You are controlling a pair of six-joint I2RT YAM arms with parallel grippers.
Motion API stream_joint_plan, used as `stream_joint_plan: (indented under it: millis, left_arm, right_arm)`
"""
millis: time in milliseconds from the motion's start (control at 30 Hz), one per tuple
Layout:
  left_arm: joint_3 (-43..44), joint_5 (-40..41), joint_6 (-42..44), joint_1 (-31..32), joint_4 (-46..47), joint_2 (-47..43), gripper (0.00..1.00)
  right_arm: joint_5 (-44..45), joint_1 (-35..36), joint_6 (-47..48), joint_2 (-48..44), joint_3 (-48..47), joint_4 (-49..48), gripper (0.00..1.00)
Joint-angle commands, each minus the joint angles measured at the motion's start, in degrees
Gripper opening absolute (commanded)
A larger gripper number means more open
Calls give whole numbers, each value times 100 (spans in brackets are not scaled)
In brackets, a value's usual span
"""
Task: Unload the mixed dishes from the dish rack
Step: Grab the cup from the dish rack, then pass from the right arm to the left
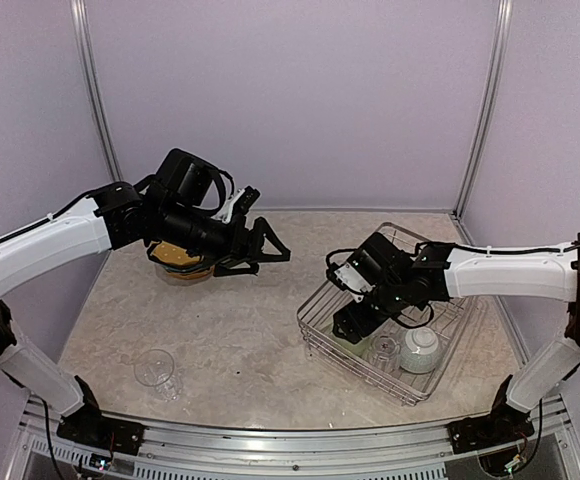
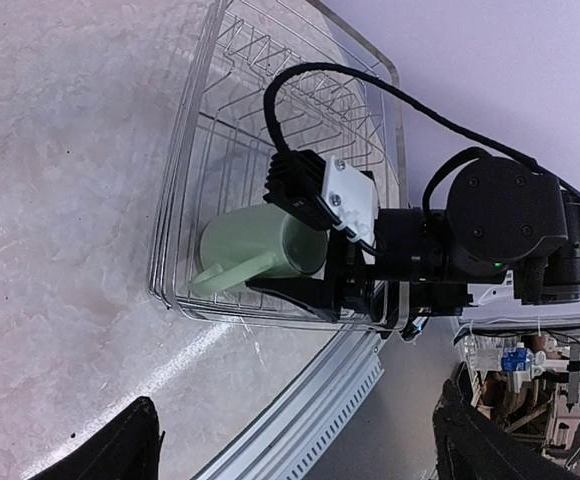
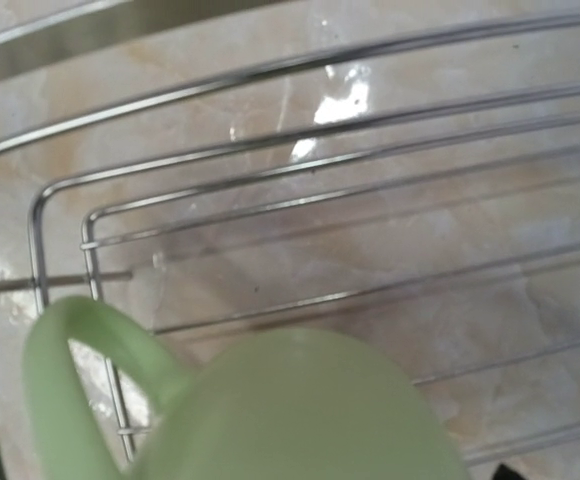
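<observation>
The silver wire dish rack point(image 1: 320, 300) stands on the right of the table. My right gripper point(image 1: 353, 322) reaches into its near-left corner and is shut on the pale green mug point(image 2: 260, 245), which lies on its side. The mug fills the bottom of the right wrist view point(image 3: 300, 410). A clear glass point(image 1: 383, 350) and a small white bowl point(image 1: 420, 350) sit in the rack's near part. My left gripper point(image 1: 260, 258) is open and empty, above the table left of the rack. Its fingertips point(image 2: 120, 445) frame the left wrist view. Yellowish plates point(image 1: 182, 265) are stacked under the left arm, mostly hidden.
Another clear glass point(image 1: 157, 372) stands on the table at the near left. The rack's upright dividers point(image 2: 300, 95) at its far end hold nothing. A metal rail point(image 1: 290, 440) runs along the table's near edge. Walls close in behind and at both sides.
</observation>
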State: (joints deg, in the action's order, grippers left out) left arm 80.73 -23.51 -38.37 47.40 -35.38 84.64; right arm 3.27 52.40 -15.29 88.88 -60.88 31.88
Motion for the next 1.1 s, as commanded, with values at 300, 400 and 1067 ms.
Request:
stream_joint_plan:
  millis: [300,400,1067]
  left_arm:
    - [104,47,7,-94,14,-129,90]
    - [126,11,-44,-103,-19,-141,91]
    - [-685,-1359,-989,-554,1346,-442,92]
  right_arm:
    - [367,41,-35,-790,245,-628,34]
    - [353,25,-117,-884,260,-789,24]
    - [319,3,-527,-2469,980,-2592,0]
